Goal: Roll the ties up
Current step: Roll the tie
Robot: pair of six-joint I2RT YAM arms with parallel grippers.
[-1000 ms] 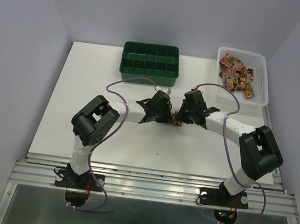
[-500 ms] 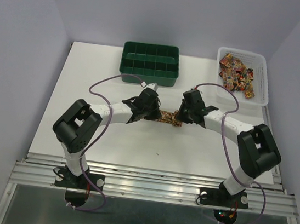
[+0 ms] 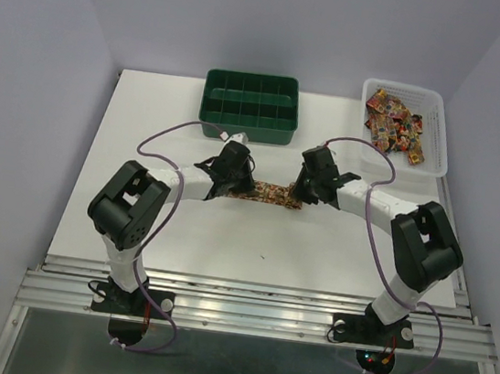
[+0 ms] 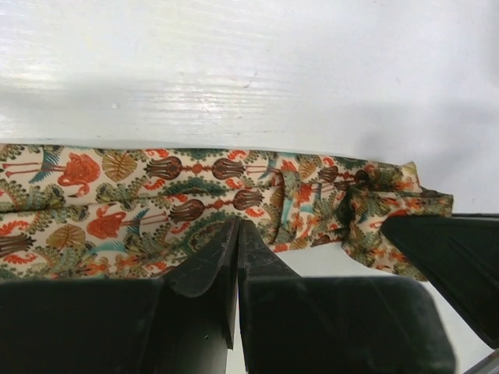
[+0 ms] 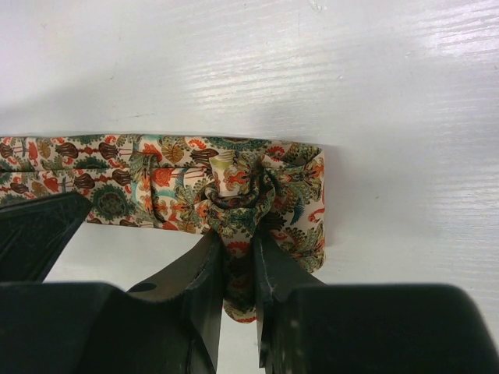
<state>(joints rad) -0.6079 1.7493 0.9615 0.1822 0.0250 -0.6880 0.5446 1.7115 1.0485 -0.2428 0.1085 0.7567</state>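
Top external view: the tie lies flat in a short strip near the middle of the counter, running from left to right. It sits just on the near side of the green tray, which stands at the far edge. The left tool is over the strip's left end and the right tool is over its right end, so the cloth spans the gap between them. Other ties lie heaped in the white basket at the far right corner.

Left wrist view: the tie stretches across the counter, flat on the left and crumpled at its right end. The left tool has its fingers drawn together with only a thin slit between them. Their tips rest on the tie's near edge, but I cannot tell whether cloth is caught between them. Part of the right tool shows at the crumpled end.

Right wrist view: the right tool is clamped on a bunched, curled knot of the tie, with cloth pinched between its fingers. The flat length runs off to the left, where the left tool shows as a dark shape.
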